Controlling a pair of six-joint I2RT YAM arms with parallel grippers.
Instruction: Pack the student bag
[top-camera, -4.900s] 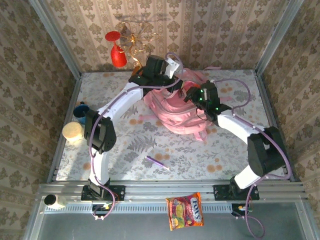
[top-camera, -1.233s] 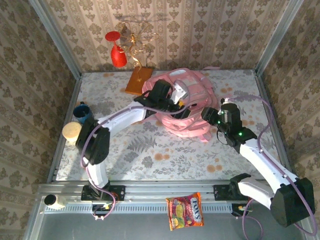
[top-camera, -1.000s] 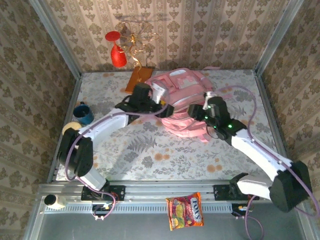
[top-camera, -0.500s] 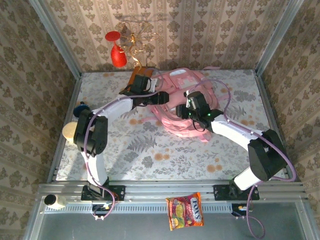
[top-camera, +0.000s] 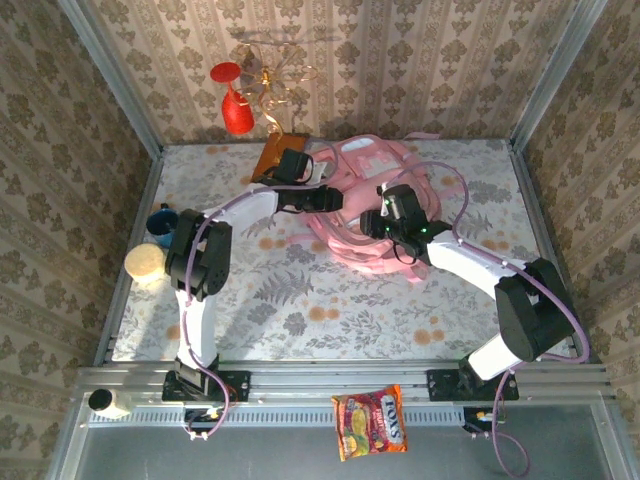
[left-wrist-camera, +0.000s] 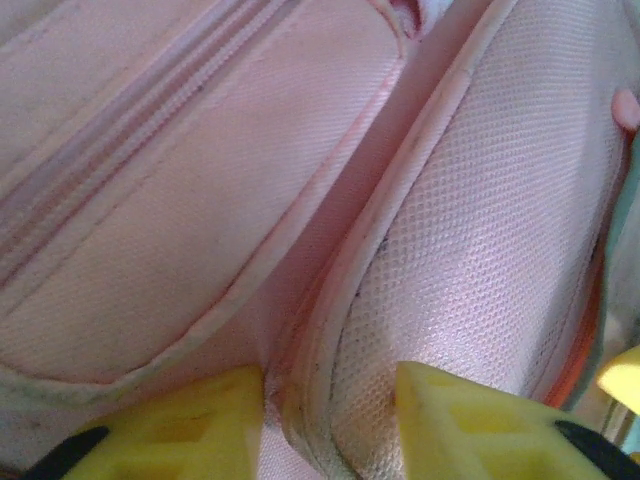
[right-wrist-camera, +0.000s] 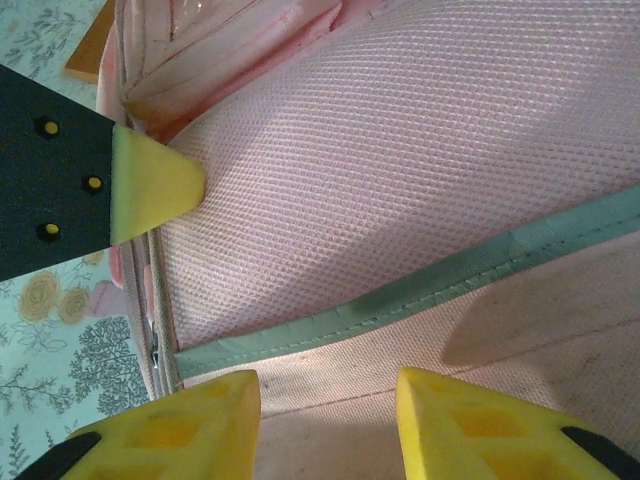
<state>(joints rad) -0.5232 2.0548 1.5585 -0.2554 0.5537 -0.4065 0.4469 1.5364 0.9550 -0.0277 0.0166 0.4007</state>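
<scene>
Jaws of left gripper (left-wrist-camera: 330, 388) are closing onto student bag (left-wrist-camera: 480, 200) — right gripper (right-wrist-camera: 330, 392) stands part-open.

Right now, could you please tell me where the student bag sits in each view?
Top external: student bag, upper centre of the picture.
Left wrist: student bag close up, its piped seam running down the middle.
Right wrist: student bag, pink mesh above a grey-green trim.
Shared landmark: orange board beside the bag, top external and right wrist.
</scene>
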